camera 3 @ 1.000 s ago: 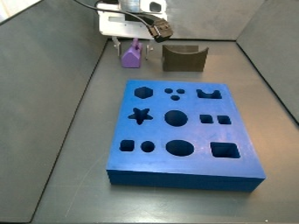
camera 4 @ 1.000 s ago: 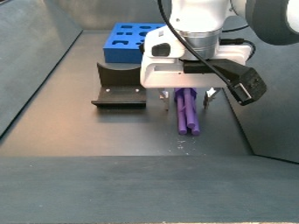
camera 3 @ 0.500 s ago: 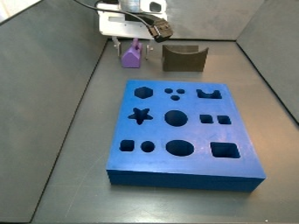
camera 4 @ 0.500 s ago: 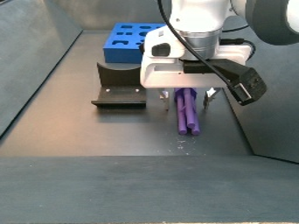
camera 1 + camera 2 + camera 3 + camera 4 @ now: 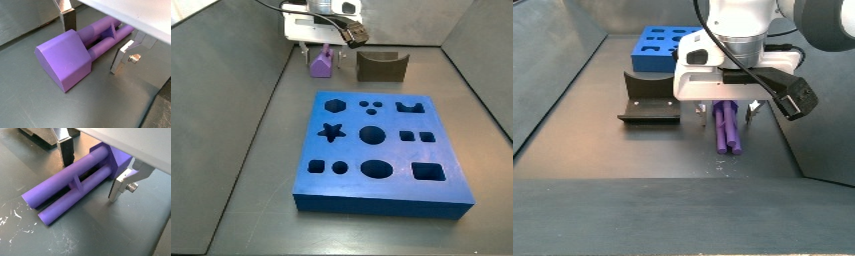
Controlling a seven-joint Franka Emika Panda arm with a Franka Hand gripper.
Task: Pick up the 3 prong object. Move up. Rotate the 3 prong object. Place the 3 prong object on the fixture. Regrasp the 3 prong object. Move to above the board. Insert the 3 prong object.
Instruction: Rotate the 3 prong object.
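Observation:
The light-purple 3 prong object (image 5: 67,60) lies flat on the grey floor, and it also shows in the other wrist view (image 5: 67,190) and in both side views (image 5: 322,65) (image 5: 727,131). My gripper (image 5: 93,40) is low over it, open, with one silver finger on each side of the prongs (image 5: 92,170). A narrow gap shows between the fingers (image 5: 121,187) and the piece. The dark fixture (image 5: 381,66) stands beside the piece (image 5: 648,103). The blue board (image 5: 378,150) lies apart from them.
Grey walls enclose the floor on the sides (image 5: 225,60). The board also shows behind the fixture in a side view (image 5: 663,46). White scratches mark the floor near the prong tips (image 5: 17,215).

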